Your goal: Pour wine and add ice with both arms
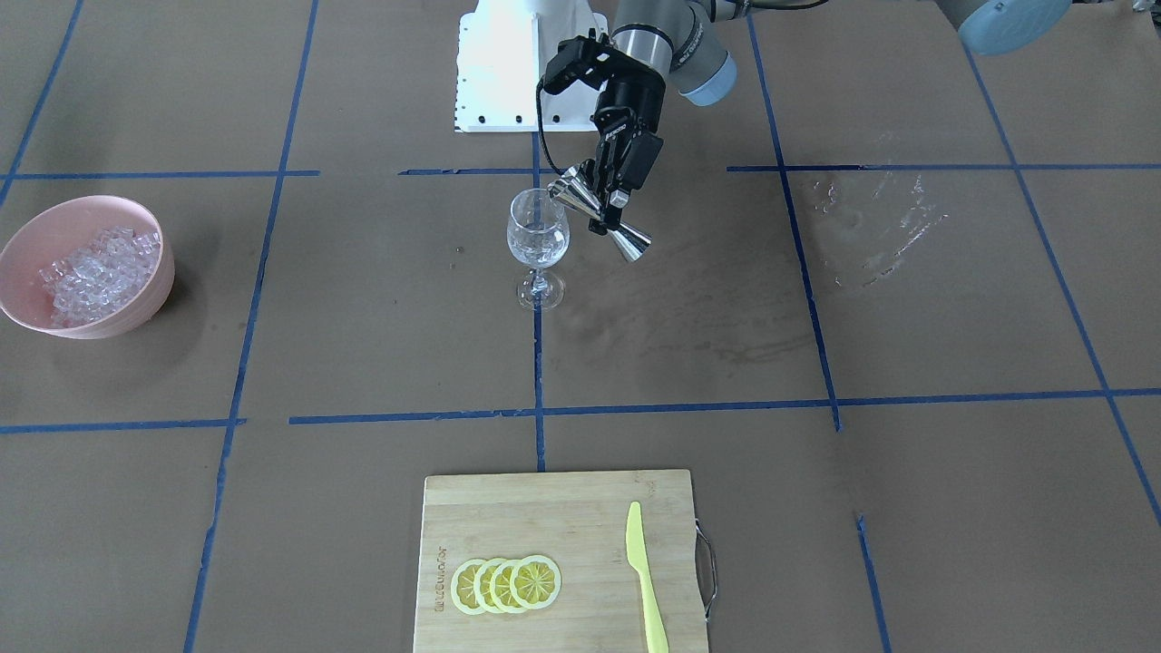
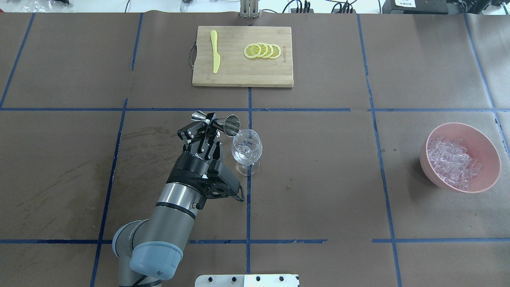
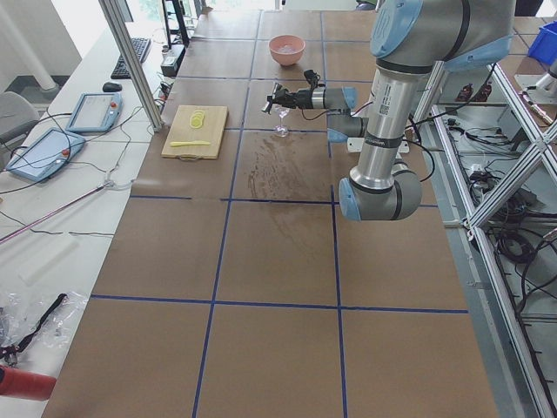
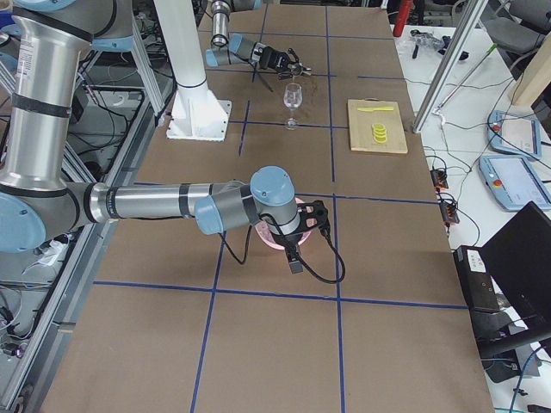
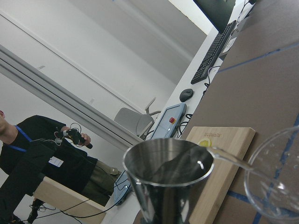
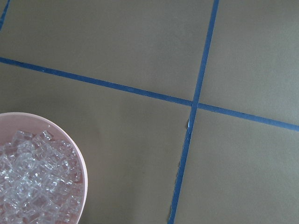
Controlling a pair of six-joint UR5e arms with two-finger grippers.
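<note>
My left gripper (image 1: 606, 207) is shut on the waist of a steel double-ended jigger (image 1: 600, 215). The jigger is tipped with its mouth at the rim of a clear stemmed wine glass (image 1: 537, 240) standing mid-table. In the left wrist view the jigger (image 5: 168, 168) shows a dark patch inside; I cannot tell whether it is wine. No dark liquid shows in the glass (image 2: 247, 149). The ice (image 1: 95, 272) fills a pink bowl (image 1: 136, 290). My right gripper (image 4: 297, 225) hovers by that bowl (image 6: 77, 154); I cannot tell if it is open.
A bamboo cutting board (image 1: 562, 517) lies at the table's far edge with a yellow knife (image 1: 644, 571) and lemon slices (image 1: 506, 585). The white robot base (image 1: 499, 73) sits behind the glass. Wet smears (image 1: 871, 227) mark the brown paper.
</note>
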